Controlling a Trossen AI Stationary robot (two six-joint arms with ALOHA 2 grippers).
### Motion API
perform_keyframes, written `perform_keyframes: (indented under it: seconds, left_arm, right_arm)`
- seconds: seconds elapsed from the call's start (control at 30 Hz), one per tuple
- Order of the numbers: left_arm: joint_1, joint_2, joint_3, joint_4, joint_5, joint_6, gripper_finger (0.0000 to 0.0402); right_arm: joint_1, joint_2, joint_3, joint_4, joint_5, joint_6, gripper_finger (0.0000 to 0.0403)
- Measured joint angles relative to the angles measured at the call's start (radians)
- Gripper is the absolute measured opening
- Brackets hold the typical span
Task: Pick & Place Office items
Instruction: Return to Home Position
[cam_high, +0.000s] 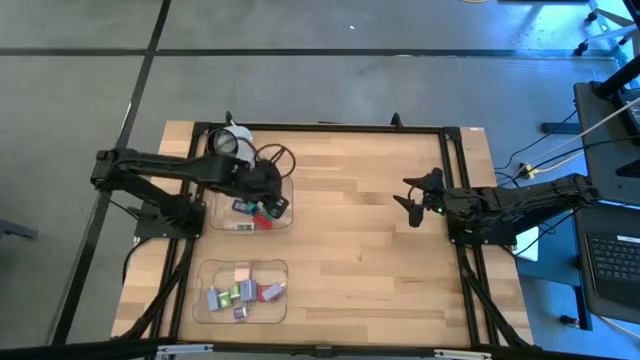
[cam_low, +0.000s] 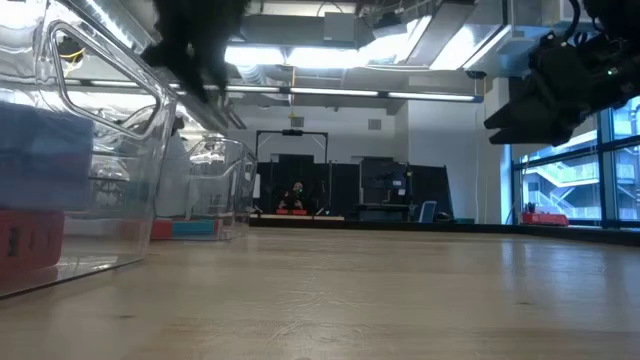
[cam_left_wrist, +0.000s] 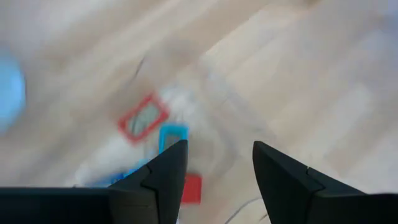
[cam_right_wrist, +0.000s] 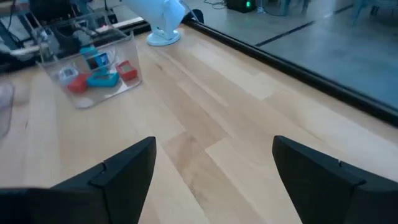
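Several small office items, red, teal-blue and white (cam_high: 255, 212), lie in a clear tray (cam_high: 285, 222) at the table's far left. They also show in the right wrist view (cam_right_wrist: 99, 78). More pieces, pink, green, lavender and red (cam_high: 243, 293), lie in a second clear tray (cam_high: 205, 272) at the near left. My left gripper (cam_high: 272, 197) hovers over the far tray, open and empty (cam_left_wrist: 217, 165), above a red-framed piece (cam_left_wrist: 143, 118) and a teal one (cam_left_wrist: 172, 137). My right gripper (cam_high: 410, 200) is open and empty (cam_right_wrist: 214, 168) above the bare wood at the right.
A white round cup-like object (cam_high: 232, 142) stands at the far left corner, next to a loop of cable (cam_high: 277, 155). A black frame rail (cam_high: 320, 127) runs round the table. Bare wood (cam_high: 350, 240) lies between the two arms.
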Motion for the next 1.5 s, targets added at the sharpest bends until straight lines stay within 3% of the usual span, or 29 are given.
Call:
perform_keyframes:
  seconds: [0.17,0.4,0.5,0.77,1.1,1.3,1.5]
  left_arm:
    - [-0.020,-0.051,0.104,0.007,0.015,0.273,0.0178]
    - [-0.056,-0.085,0.144,0.015,0.068,0.380,0.0176]
    - [-0.055,-0.089,0.145,0.047,0.075,0.329,0.0177]
    - [-0.041,-0.179,0.131,-0.015,0.028,0.395,0.0176]
    - [-0.042,-0.601,-0.105,0.016,-0.106,0.387,0.0176]
    - [-0.042,-0.851,-0.263,0.194,-0.111,0.419,0.0176]
    - [-0.042,-0.988,-0.462,0.509,-0.050,0.523,0.0178]
  right_arm:
    - [0.000,0.000,0.000,0.000,-0.006,-0.024,0.0322]
    - [0.000,0.000,0.000,0.000,-0.076,0.000,0.0322]
    - [0.000,0.000,0.000,0.000,-0.128,0.019,0.0322]
    - [0.001,0.000,0.000,-0.001,-0.154,0.074,0.0322]
    - [0.001,0.000,0.001,-0.044,-0.234,0.176,0.0322]
    - [0.001,0.000,0.001,-0.044,-0.198,0.190,0.0322]
    - [0.001,0.000,0.001,-0.043,-0.149,0.198,0.0322]
